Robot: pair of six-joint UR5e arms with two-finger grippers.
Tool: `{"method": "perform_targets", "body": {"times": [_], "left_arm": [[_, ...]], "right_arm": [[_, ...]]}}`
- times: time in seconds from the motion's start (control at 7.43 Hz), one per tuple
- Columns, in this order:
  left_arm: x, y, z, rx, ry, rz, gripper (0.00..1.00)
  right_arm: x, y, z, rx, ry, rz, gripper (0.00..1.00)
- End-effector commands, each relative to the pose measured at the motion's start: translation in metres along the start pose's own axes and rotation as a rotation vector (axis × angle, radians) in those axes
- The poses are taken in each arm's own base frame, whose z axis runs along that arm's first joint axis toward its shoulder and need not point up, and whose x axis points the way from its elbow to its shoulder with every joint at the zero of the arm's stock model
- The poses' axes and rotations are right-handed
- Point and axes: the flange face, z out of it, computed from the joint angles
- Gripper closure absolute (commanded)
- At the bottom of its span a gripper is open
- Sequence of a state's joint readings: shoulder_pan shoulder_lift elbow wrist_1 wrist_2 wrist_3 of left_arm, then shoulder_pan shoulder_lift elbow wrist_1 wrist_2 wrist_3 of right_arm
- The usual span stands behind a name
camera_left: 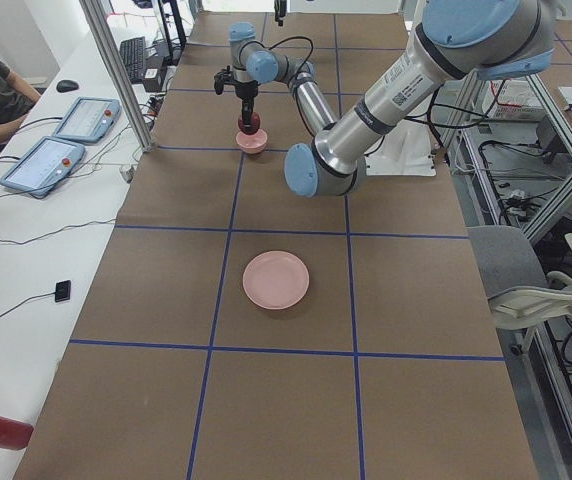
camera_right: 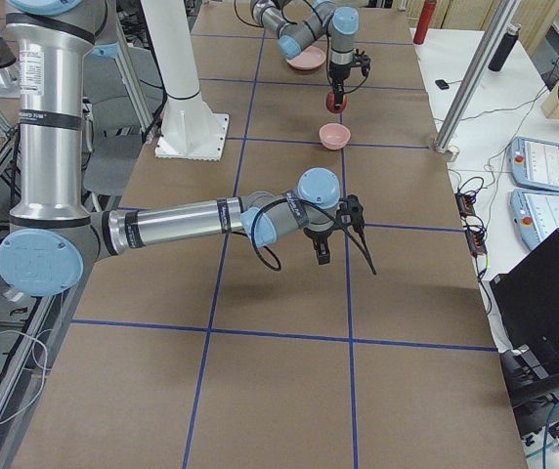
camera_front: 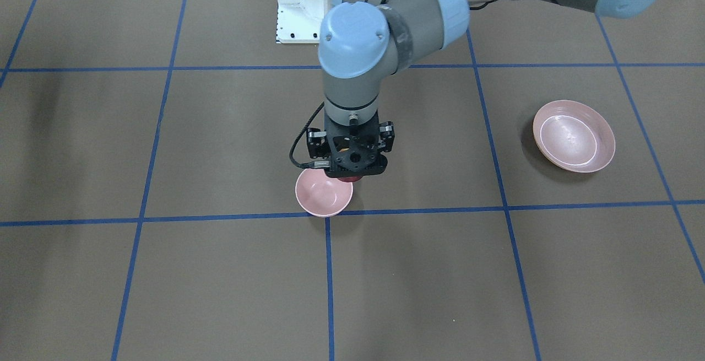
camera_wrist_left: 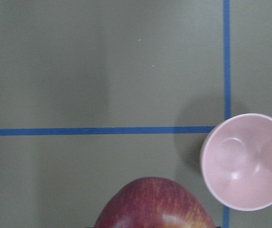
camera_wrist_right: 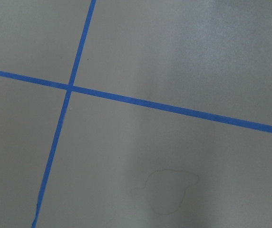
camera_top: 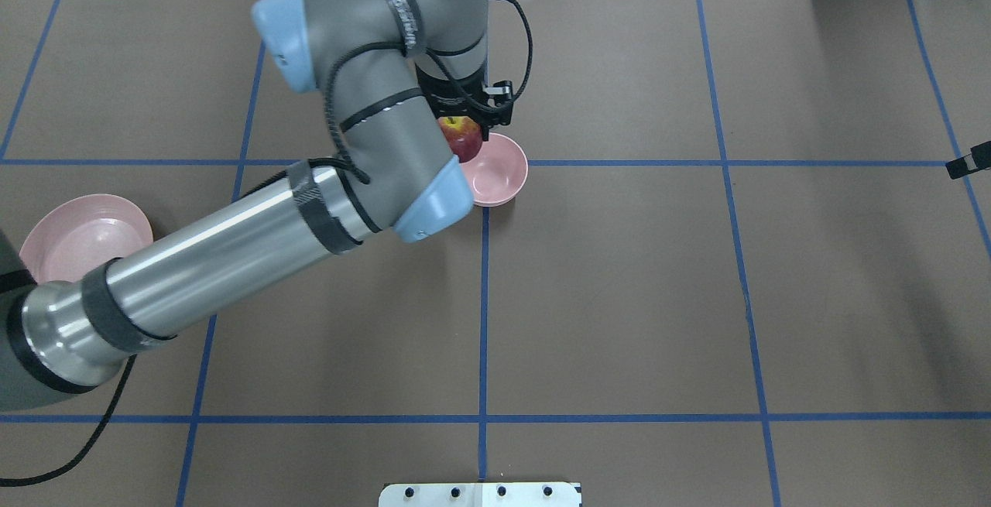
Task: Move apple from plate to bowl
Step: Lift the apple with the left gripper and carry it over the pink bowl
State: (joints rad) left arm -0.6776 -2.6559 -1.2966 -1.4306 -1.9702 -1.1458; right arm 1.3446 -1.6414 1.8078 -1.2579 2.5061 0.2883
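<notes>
While my left claw (camera_front: 354, 168) hangs over the middle of the table (camera_top: 619, 298), it is clamped tight on the apple (camera_top: 462, 138), dark red with a yellow patch showing on top. The fruit is up in the air, off the brown surface, and the bowl (camera_top: 498, 172) sits just below and a touch to one side. From my left wrist camera the apple fills the bottom edge and the bowl's pale-pink hollow lies off to the right, bare inside, right on a crossing of the blue tape lines (camera_top: 483, 298). So the apple is near the rim, not in the bowl. The plate (camera_top: 73, 238) lies well apart, out on my left side, with nothing on it. My right claw (camera_right: 343, 239) hovers over bare table far from all this; whether it is apart or together, I cannot tell.
</notes>
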Motion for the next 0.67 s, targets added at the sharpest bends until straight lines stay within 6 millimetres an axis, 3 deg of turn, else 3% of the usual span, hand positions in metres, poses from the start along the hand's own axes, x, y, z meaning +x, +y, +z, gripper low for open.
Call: {"method": "perform_targets", "body": {"times": [0.0, 0.27, 0.54], "left_arm": [[0.034, 0.006, 0.036, 0.016, -0.002, -0.045, 1.0], [0.023, 0.004, 0.072, 0.039, 0.006, -0.018, 1.0], [0.016, 0.002, 0.088, 0.038, 0.007, -0.018, 1.0]], "right_arm": [[-0.001, 0.001, 0.0, -0.001, -0.002, -0.003, 0.0], [-0.001, 0.001, 0.0, 0.001, -0.001, -0.005, 0.0], [-0.002, 0.001, -0.001, 0.001, -0.003, -0.007, 0.0]]}}
